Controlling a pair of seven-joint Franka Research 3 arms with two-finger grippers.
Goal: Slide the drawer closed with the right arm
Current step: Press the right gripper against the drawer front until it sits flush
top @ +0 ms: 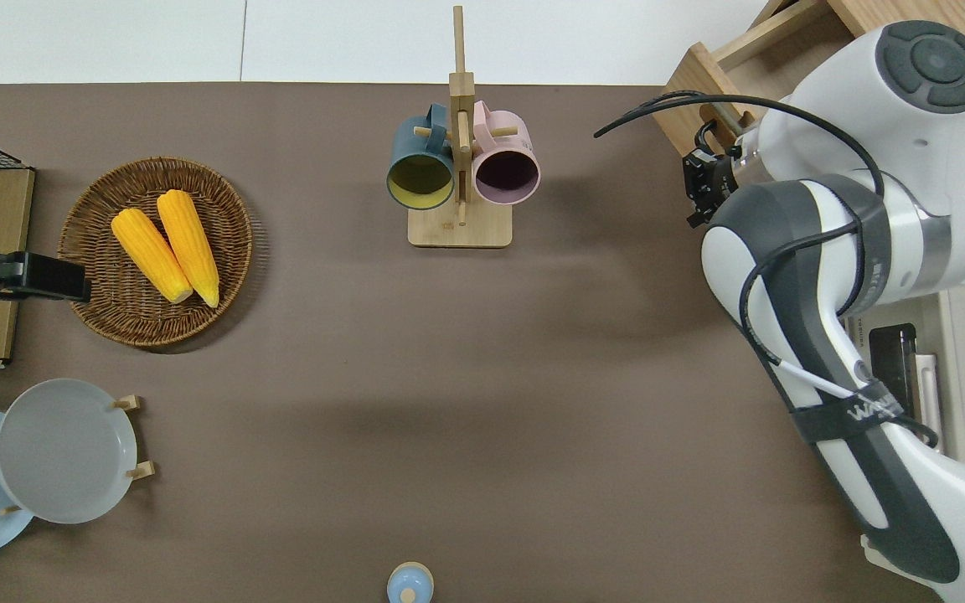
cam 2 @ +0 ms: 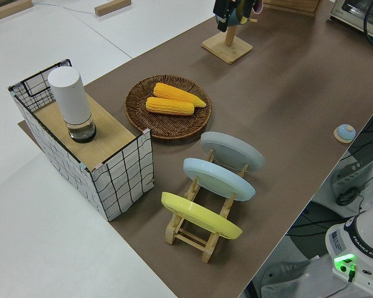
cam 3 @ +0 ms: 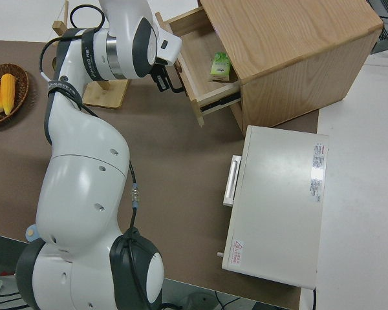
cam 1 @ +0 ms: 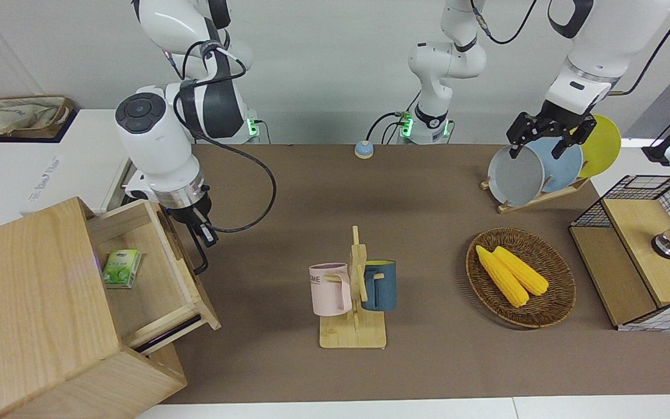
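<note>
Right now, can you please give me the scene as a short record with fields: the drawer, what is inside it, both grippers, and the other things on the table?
drawer: pulled out of the pale-wood cabinet, open
drawer contents: a small green box
right gripper: at the drawer's front, by the black handle; contact not clear
left arm: parked
mid-table: mug stand with pink mug and blue mug
left arm's end: basket with two corn cobs, plate rack, wire-mesh box
</note>
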